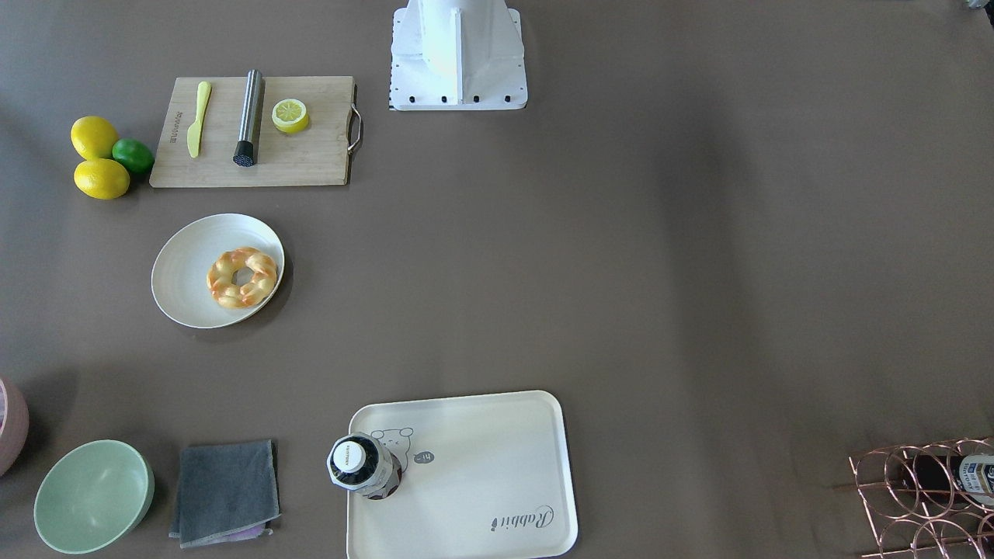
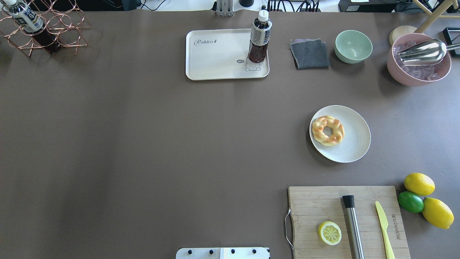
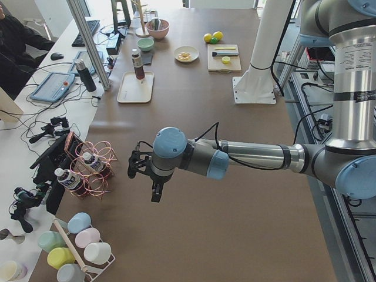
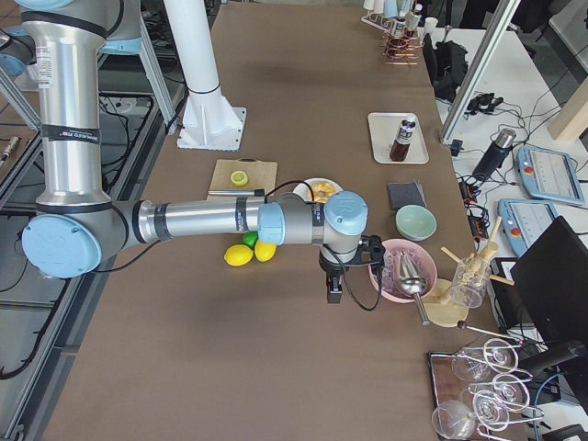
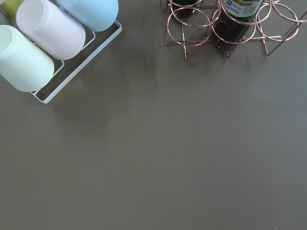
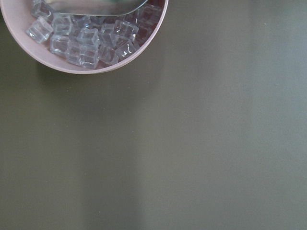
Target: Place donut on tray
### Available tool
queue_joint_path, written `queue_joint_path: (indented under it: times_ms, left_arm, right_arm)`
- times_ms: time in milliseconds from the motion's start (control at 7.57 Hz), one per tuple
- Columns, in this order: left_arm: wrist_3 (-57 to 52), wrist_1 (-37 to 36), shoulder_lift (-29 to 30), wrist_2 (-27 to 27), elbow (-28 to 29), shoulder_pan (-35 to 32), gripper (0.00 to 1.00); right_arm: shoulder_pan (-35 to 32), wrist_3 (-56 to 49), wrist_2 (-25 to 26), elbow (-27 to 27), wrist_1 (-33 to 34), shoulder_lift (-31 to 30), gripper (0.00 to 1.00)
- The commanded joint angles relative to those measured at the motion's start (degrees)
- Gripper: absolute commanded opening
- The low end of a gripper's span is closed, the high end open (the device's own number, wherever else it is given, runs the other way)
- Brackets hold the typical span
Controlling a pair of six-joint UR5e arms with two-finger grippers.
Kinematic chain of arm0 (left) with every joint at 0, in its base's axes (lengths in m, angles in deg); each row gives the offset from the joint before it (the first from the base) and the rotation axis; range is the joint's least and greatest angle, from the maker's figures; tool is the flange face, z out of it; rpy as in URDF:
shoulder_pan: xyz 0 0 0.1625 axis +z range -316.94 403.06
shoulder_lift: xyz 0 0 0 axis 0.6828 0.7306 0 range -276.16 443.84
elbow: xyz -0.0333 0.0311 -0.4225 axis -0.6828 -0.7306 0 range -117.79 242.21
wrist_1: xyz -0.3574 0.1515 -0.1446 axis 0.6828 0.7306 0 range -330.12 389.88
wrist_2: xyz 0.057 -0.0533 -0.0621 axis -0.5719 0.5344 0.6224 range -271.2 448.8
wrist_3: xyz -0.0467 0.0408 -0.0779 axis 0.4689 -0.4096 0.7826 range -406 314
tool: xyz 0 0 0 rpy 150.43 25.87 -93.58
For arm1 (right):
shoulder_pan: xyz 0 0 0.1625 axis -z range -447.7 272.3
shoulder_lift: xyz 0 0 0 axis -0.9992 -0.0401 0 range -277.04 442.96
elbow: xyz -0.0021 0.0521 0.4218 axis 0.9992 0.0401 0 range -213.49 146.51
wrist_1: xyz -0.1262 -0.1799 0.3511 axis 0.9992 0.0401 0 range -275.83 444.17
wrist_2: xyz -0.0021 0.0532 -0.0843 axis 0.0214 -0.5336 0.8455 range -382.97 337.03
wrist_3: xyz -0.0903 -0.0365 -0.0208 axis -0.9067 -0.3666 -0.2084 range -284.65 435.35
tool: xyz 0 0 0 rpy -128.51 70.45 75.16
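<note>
Donut: pickup not yet begun, by the look of it.
Donut point(image 2: 327, 130) rests on round plate point(image 2: 354, 144), well apart from tray point(image 2: 215, 61); left gripper point(image 3: 151, 182) and right gripper point(image 4: 334, 287) far from tray, both wide open. Next, likely: right gripper reaches donut.

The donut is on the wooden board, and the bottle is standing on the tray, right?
Not quite. The donut lies on the round white plate, not on the wooden board, which holds the lemon half instead. The overhead exterior view shows this plainly. The bottle does stand on the tray.
</note>
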Motion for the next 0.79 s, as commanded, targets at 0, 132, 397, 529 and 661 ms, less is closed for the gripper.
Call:
queue_joint_path:
  times_ms: [0,132,397,529,661]
  left_arm:
    - [-1.82,0.04,-2.56,0.36,-2.53,-2.17,0.98]
    - [-3.75,0.04,-1.95,0.27,-1.31,-2.0,0.98]
    - [-3.94,0.04,-1.33,0.27,0.37,-1.73,0.98]
    - [-3.94,0.21,-1.94,0.36,-0.15,-1.73,0.98]
    - [-3.94,0.47,-2.12,0.79,0.11,-1.73,0.98]
  right_arm:
    - [-0.19,0.05,-0.12,-4.0,0.0,-2.34,1.0]
    - [-0.02,-0.04,-0.12,-3.66,0.0,-2.52,1.0]
    - [0.51,-0.04,0.58,-3.83,-0.09,-1.56,1.0]
    - [0.51,-0.47,0.06,-4.18,-0.87,-1.47,1.0]
    - [0.95,-0.22,0.4,-2.18,-6.88,-1.56,1.0]
